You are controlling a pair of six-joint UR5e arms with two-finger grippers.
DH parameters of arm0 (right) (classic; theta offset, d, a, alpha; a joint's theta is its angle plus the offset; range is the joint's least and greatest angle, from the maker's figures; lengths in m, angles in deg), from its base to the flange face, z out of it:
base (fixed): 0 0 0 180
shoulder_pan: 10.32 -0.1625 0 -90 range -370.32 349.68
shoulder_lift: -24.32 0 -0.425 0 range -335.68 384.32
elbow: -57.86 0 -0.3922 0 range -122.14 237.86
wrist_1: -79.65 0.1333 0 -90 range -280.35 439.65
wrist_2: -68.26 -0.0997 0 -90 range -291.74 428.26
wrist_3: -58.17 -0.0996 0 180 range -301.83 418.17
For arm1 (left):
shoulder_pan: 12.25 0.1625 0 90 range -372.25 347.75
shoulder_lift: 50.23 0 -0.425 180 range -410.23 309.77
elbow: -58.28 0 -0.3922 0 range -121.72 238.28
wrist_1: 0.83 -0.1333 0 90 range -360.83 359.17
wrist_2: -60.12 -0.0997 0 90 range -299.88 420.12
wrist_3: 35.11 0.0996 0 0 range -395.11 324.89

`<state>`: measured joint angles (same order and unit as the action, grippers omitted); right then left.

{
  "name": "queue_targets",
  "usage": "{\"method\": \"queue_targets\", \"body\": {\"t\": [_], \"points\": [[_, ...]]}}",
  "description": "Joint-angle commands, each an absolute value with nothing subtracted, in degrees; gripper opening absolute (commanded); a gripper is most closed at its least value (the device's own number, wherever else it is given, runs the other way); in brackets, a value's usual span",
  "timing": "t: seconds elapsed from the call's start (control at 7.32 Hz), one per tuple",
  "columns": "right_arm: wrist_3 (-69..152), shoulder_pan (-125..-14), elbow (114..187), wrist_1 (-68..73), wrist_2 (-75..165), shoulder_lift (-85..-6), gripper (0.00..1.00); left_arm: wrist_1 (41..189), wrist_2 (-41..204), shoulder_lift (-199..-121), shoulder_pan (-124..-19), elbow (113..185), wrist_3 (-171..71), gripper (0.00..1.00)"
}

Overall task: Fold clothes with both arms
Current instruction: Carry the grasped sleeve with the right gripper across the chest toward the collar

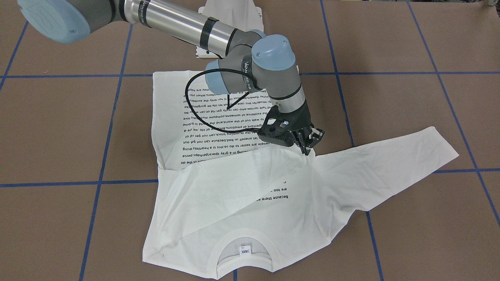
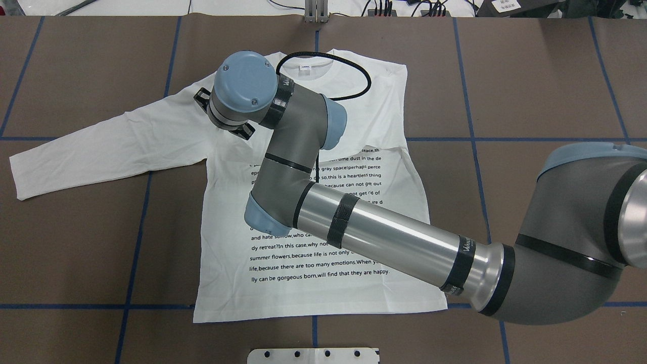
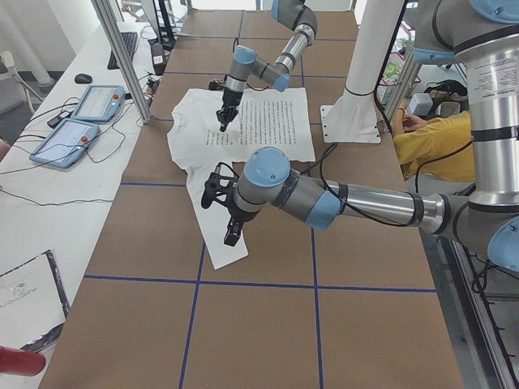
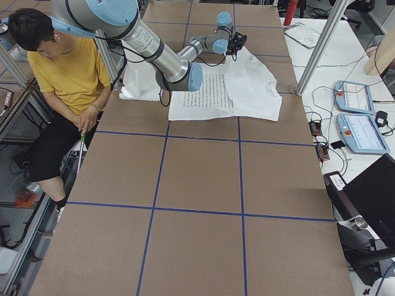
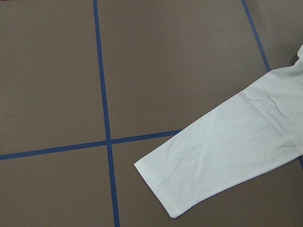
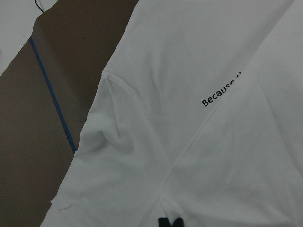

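Bright, even light; soft shadows.

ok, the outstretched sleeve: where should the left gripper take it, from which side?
The cuff, from straight above, pinching across its width. The sleeve of the T-shirt lies flat and straight, the cuff its free end with nothing over it, and the left gripper hangs near that end.

The right arm (image 2: 384, 237) reaches from the right across the surface (image 2: 530, 76) to left of its middle, with the elbow bent and the wrist tilted. The right end effector (image 1: 307, 149) points down at a slant, fingers drawn together. The left arm (image 3: 365, 203) is extended low and roughly level. The left end effector (image 3: 231, 232) points down; its fingers are wide open.
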<state>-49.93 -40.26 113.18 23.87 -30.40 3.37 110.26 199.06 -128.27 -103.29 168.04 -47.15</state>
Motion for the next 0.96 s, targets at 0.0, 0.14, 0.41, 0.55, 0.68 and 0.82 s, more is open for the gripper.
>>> {"method": "queue_targets", "body": {"t": [0.0,0.14,0.41,0.55,0.68,0.82], "points": [[-49.9,-40.0,113.1,23.9,-29.9,3.8,0.18,110.3,199.0,-128.3,-103.3,168.1,-47.2,1.00],[-49.9,-40.0,113.1,23.9,-29.7,4.0,0.73,110.2,199.2,-128.3,-103.2,168.1,-47.2,1.00],[-49.9,-40.0,112.9,23.9,-29.6,4.6,0.85,110.2,199.5,-128.3,-103.2,167.4,-47.2,1.00],[-49.9,-40.0,112.9,23.9,-29.6,4.6,0.94,110.0,199.5,-128.2,-103.2,167.4,-47.3,1.00],[-50.4,-40.0,112.9,23.8,-29.6,4.6,0.95,110.1,199.5,-128.2,-103.2,167.4,-47.3,1.00],[-52.5,-40.1,113.5,23.7,-29.6,4.5,0.95,110.0,199.5,-128.3,-102.9,167.4,-47.2,1.00]]}}
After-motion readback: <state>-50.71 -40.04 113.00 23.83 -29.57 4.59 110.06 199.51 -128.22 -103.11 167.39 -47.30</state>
